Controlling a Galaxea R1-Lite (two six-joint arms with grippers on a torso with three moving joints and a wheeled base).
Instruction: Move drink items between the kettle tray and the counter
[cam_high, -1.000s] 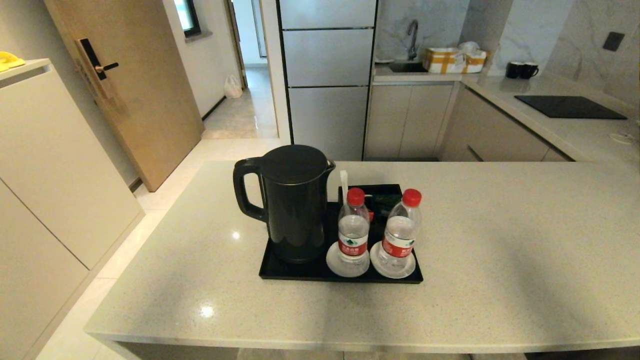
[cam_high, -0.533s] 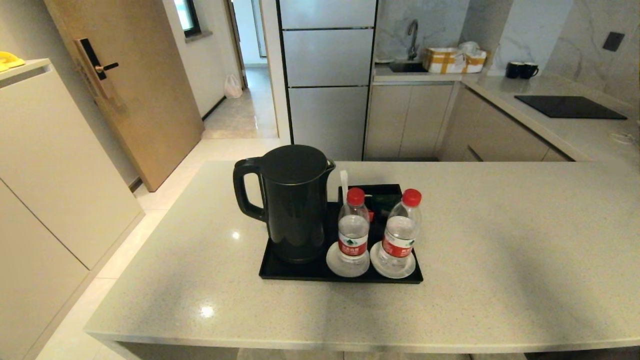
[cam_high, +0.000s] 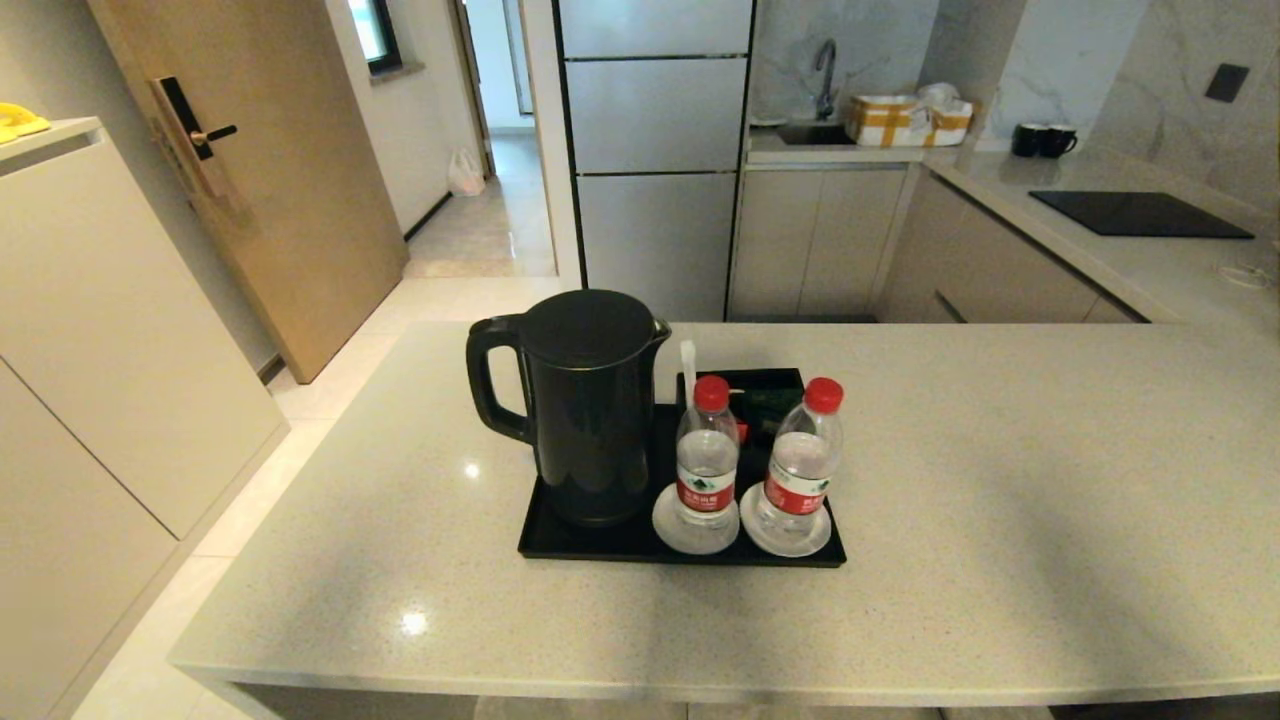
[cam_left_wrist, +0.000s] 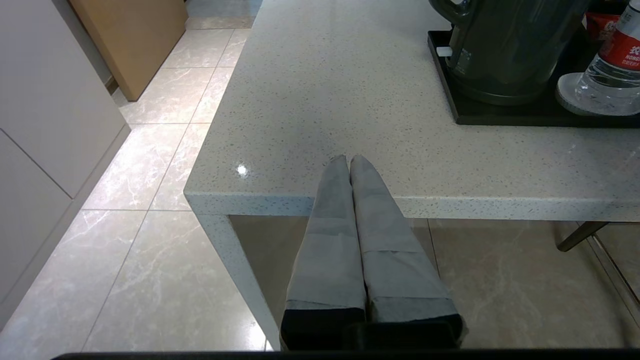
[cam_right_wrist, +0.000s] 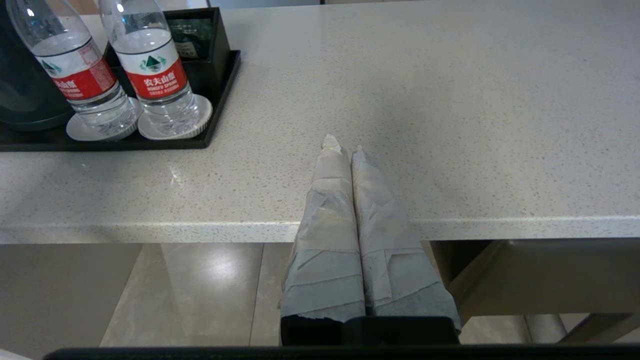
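Two clear water bottles with red caps stand upright on white coasters at the front of the black kettle tray: the left bottle and the right bottle. A black kettle fills the tray's left side, and the compartment box sits behind the bottles. The tray rests on the grey speckled counter. My left gripper is shut and empty at the counter's near edge, left of the tray. My right gripper is shut and empty at the near edge, right of the tray. Neither arm shows in the head view.
A dark sachet lies in the compartment box. Bare counter stretches on both sides of the tray. Behind are a fridge, a sink worktop with a box, two black cups and a black hob.
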